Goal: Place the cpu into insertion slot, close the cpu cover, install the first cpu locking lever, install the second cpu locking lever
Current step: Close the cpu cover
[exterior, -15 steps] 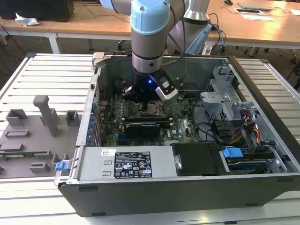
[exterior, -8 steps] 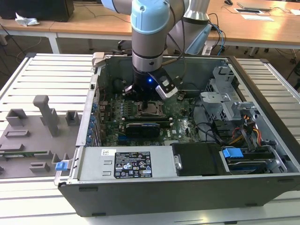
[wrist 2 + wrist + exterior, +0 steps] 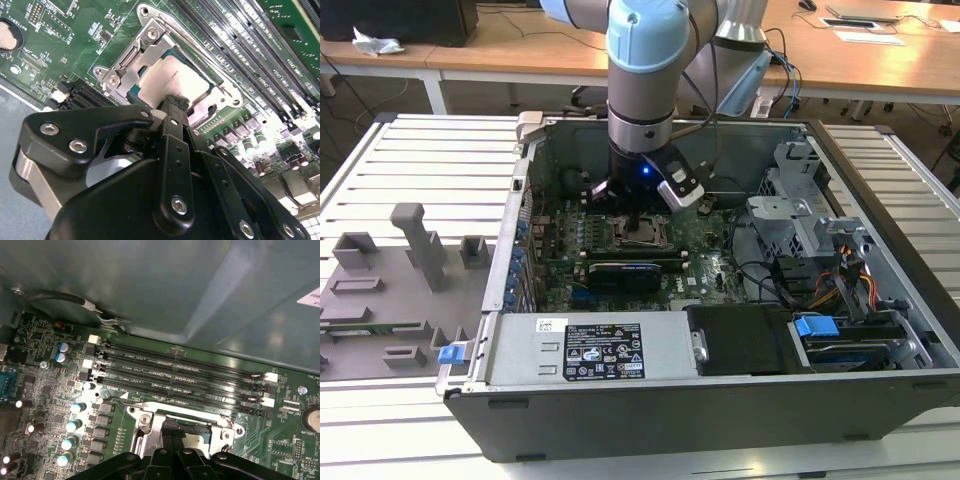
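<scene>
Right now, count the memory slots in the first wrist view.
4, parallel beside the socket: first slot farthest from it, then second slot, third slot, fourth slot nearest it. None looks hidden.

Tool (image 3: 175, 103) tip on the cpu (image 3: 167, 80)
The black tool's tip meets the silvery cpu, framed by the metal cpu cover (image 3: 142, 52); long memory slots (image 3: 245, 45) run alongside on the green motherboard (image 3: 65, 45).

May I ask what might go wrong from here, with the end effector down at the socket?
The end effector tip sits at the edge of the cpu cover, over the cpu; a sideways slip might scratch or shift the cpu. The memory slots lie right alongside, so a wide move could clip them.
</scene>
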Tool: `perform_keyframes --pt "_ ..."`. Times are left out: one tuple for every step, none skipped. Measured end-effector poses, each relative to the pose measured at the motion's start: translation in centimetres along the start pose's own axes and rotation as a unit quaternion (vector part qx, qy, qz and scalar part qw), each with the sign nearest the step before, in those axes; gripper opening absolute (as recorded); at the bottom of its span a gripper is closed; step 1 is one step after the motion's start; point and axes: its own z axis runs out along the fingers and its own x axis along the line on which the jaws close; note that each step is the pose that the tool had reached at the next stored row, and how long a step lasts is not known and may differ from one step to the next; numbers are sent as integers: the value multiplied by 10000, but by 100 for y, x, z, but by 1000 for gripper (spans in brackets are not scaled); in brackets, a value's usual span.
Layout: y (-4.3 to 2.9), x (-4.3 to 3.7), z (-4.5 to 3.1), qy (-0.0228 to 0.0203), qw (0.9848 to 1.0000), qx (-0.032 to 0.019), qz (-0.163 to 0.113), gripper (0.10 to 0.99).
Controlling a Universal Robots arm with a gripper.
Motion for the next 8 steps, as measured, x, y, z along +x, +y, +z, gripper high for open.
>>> perform_keyframes --pt "10 -3 2 -1 10000 -4 0 106" --pt "17 -5 3 -2 10000 -7 0 106" --pt "24 -6 4 -2 10000 -10 0 106" --pt "38 -10 6 -3 10000 -15 0 106" --pt "49 -12 8 -4 10000 -18 0 106" --pt "63 -16 9 -5 10000 -23 1 106" --pt "72 -21 -1 -5 10000 -23 0 106" --pt "78 -26 -13 -12 10000 -31 0 106"
